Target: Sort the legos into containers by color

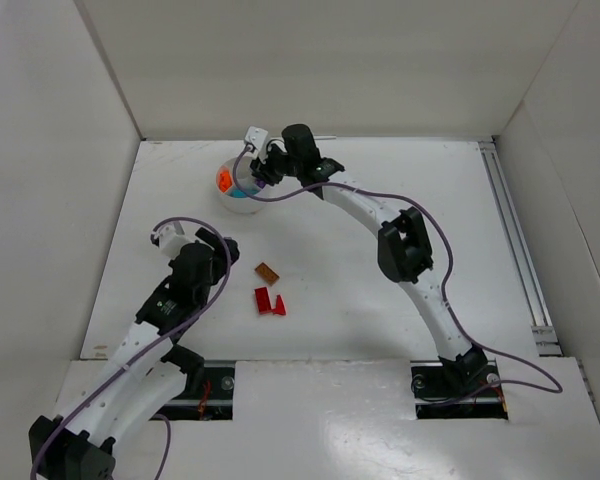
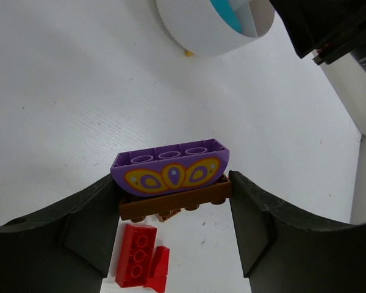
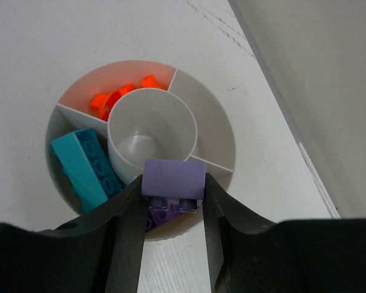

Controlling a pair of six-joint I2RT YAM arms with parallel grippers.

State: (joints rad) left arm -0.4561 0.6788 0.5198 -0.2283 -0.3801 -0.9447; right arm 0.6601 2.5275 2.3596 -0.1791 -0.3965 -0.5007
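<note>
L jaws grip purple/brown stack (image 2: 171,183); R jaws grip lilac brick (image 3: 173,178) (over dish (image 3: 216,131)).

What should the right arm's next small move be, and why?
Probably the right gripper should open its fingers. They pinch a lilac brick seemingly above the dish compartment that already holds a purple piece. A teal brick and orange pieces fill others, so releasing should sort it by colour.

The top view looks down from behind over the whole white table (image 1: 340,320). Both wrist views sit close, angled downward; all three share the white round divided plastic dish (image 1: 238,202) (image 2: 198,33) (image 3: 216,131).
</note>
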